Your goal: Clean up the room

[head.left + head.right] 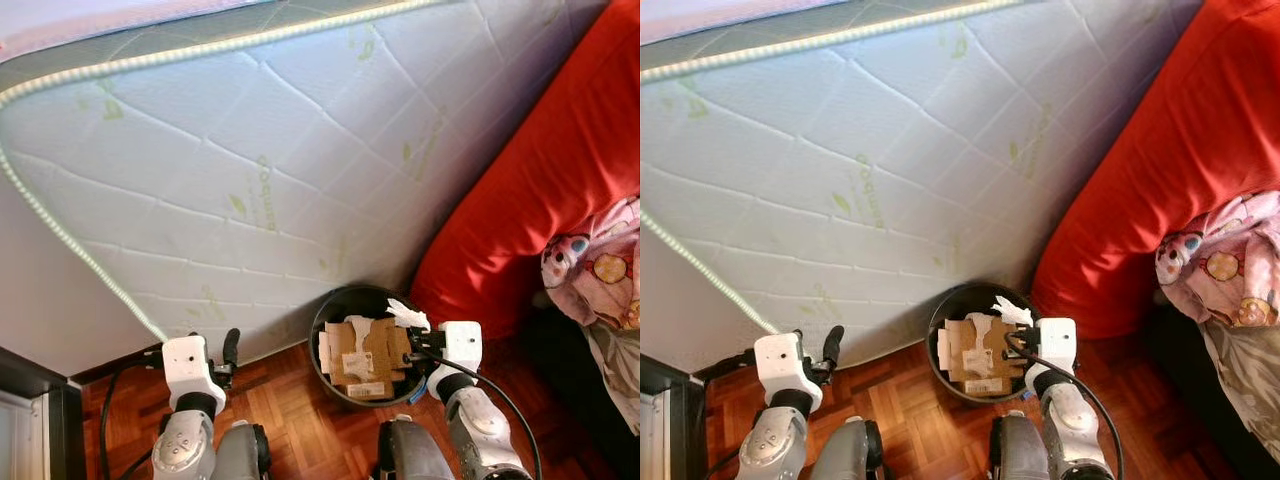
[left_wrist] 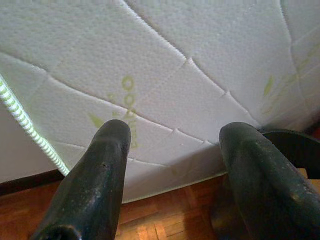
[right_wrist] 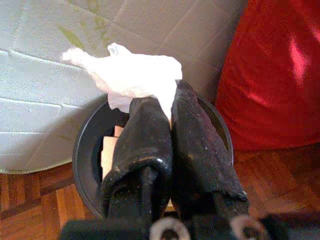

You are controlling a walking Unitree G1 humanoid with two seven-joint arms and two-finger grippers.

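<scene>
The right gripper pinches a crumpled white tissue, light, soft and compressible, above the round black bin's rim. The left gripper hangs wide apart, idle.

Pale green printed logos repeat across the quilted mattress cover, too faint to read; a label on cardboard in the bin is illegible.

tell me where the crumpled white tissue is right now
The crumpled white tissue is pinched in the right pincer, held over the rim of the black bin of cardboard scraps, between the leaning mattress and the red sofa.
</scene>
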